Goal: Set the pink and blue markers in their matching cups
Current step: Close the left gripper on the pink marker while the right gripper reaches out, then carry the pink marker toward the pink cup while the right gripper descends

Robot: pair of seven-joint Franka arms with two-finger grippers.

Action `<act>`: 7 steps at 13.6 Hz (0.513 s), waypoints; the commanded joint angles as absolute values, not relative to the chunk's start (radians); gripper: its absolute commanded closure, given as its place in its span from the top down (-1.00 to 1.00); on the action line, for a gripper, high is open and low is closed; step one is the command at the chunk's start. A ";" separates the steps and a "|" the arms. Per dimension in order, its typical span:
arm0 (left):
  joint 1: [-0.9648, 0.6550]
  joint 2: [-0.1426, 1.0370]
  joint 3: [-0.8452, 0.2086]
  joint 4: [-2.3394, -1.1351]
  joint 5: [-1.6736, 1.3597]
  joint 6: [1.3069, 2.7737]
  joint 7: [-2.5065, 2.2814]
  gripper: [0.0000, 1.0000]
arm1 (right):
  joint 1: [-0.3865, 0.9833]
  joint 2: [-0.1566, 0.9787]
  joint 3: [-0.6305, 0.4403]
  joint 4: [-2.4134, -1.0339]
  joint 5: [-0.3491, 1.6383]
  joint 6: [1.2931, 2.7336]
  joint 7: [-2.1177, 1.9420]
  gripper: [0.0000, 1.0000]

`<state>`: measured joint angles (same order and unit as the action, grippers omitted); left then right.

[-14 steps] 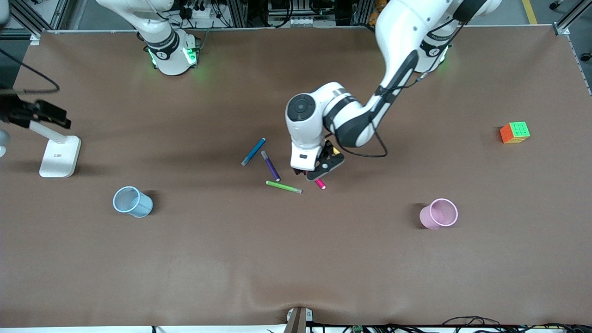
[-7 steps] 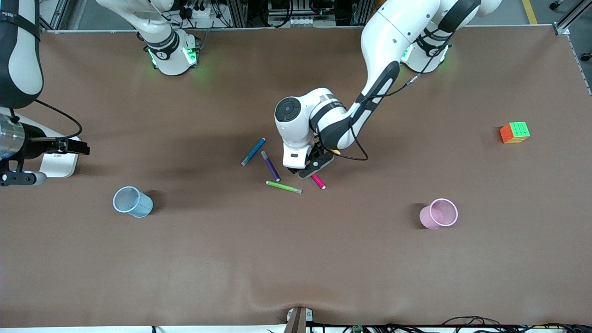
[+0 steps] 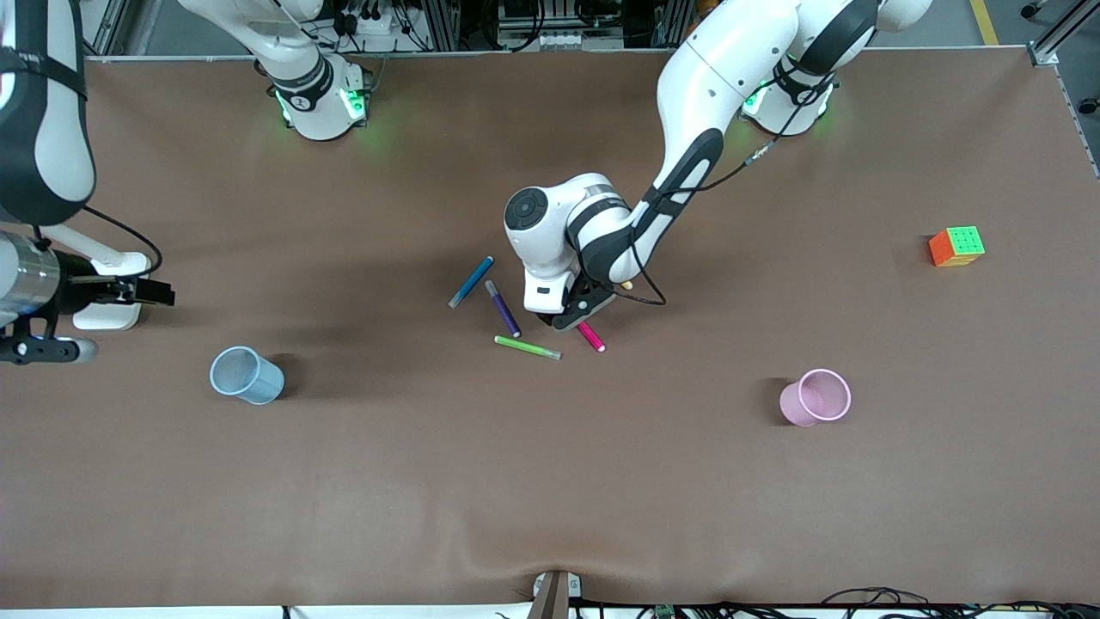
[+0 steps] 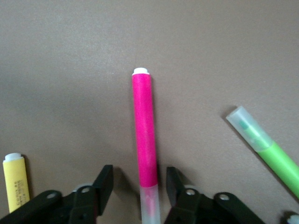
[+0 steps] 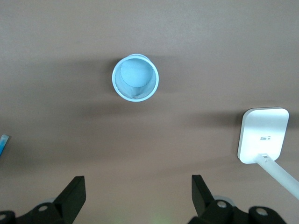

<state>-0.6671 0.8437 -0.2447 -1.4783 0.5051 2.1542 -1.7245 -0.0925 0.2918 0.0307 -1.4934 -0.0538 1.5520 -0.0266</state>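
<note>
The pink marker point(image 3: 591, 336) lies on the table among other pens. My left gripper point(image 3: 571, 316) is low over its pale cap end. In the left wrist view the left gripper point(image 4: 138, 179) is open, one finger on each side of the pink marker point(image 4: 144, 130), not touching it. The blue marker point(image 3: 471, 282) lies beside the purple pen, toward the right arm's end. The light blue cup point(image 3: 246, 375) and the pink cup point(image 3: 816, 397) stand upright at opposite ends. My right gripper point(image 3: 142, 293) hangs open and empty point(image 5: 138, 198) above the table beside the blue cup point(image 5: 135, 77).
A purple pen point(image 3: 503, 309), a green pen point(image 3: 527, 347) and a yellow pen point(image 4: 16, 182) lie close to the pink marker. A white stand base point(image 5: 261, 135) sits under the right arm. A colour cube point(image 3: 956, 246) rests toward the left arm's end.
My left gripper has shifted a little toward the right arm's end and settled around the pink marker's cap end. My right arm has swung in over the white stand, toward the blue cup.
</note>
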 commanded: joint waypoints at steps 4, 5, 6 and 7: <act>-0.675 0.858 -0.238 -1.459 0.546 2.146 -1.740 -1.00 | -0.107 0.330 0.041 -1.468 0.024 1.552 0.076 1.00; -0.666 0.845 -0.239 -1.457 0.546 2.145 -1.724 -1.00 | -0.103 0.334 0.041 -1.468 0.044 1.554 0.116 1.00; -0.660 0.829 -0.238 -1.456 0.548 2.145 -1.718 -1.00 | -0.097 0.337 0.041 -1.468 0.066 1.554 0.156 1.00; -0.647 0.812 -0.238 -1.454 0.545 2.140 -1.707 -1.00 | -0.092 0.344 0.043 -1.468 0.087 1.554 0.197 1.00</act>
